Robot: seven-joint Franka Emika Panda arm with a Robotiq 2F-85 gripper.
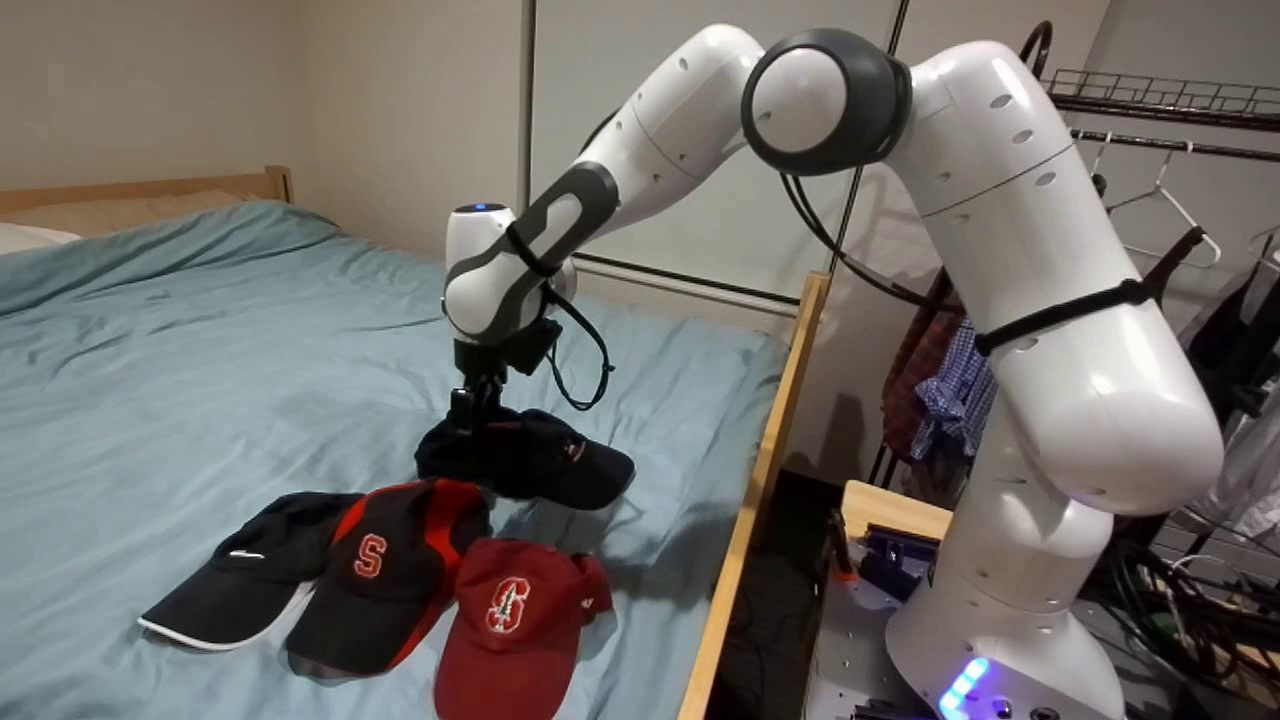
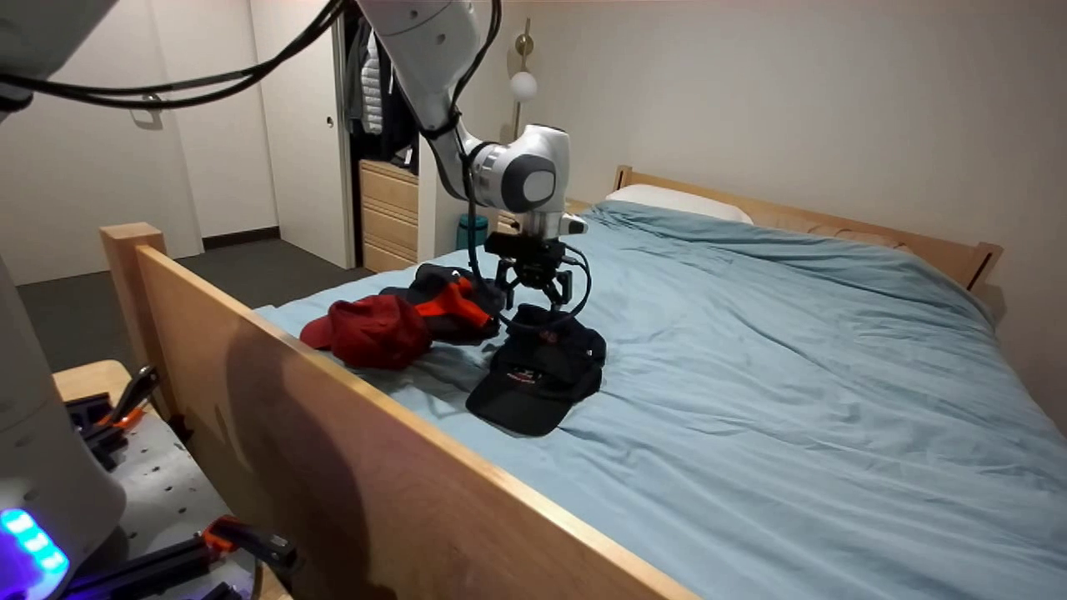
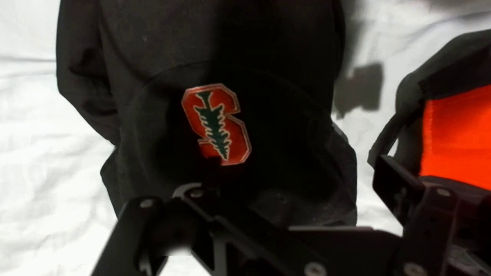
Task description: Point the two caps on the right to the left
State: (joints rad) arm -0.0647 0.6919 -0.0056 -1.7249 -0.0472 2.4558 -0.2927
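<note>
Where legible — S (image 3: 216,124): black cap (image 3: 280,126), red cap (image 1: 525,650)

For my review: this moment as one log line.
tool: open, over black cap, contact unclear; black cap: brim toward footboard; red cap: brim along footboard

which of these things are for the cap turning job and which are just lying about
For the job:
nearly all-black cap
all-red cap
open end effector

Just around:
red-and-black cap
black cap with white-edged brim
hanging clothes
</note>
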